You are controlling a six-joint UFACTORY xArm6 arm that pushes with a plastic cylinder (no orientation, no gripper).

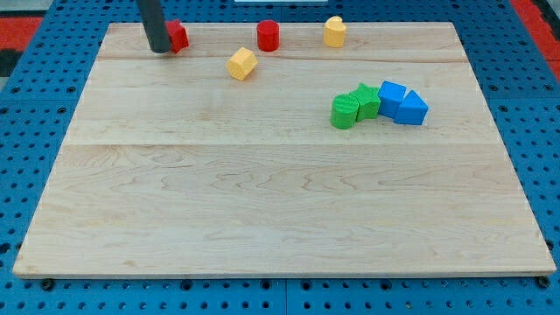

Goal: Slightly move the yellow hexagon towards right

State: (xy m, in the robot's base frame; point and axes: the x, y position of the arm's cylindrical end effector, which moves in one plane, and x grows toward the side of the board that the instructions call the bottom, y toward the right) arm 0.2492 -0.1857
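The yellow hexagon (242, 63) lies on the wooden board near the view's top, left of centre. My tip (160, 50) is at the view's top left, touching or just in front of a red block (178, 36) that it partly hides. The tip stands well to the left of the yellow hexagon, apart from it.
A red cylinder (268, 36) and a second yellow block (334, 31) sit to the right of the hexagon along the top. A green cylinder (345, 112), a green block (366, 101) and two blue blocks (392, 94) (412, 108) cluster at the right. The wooden board (280, 210) lies on a blue pegboard.
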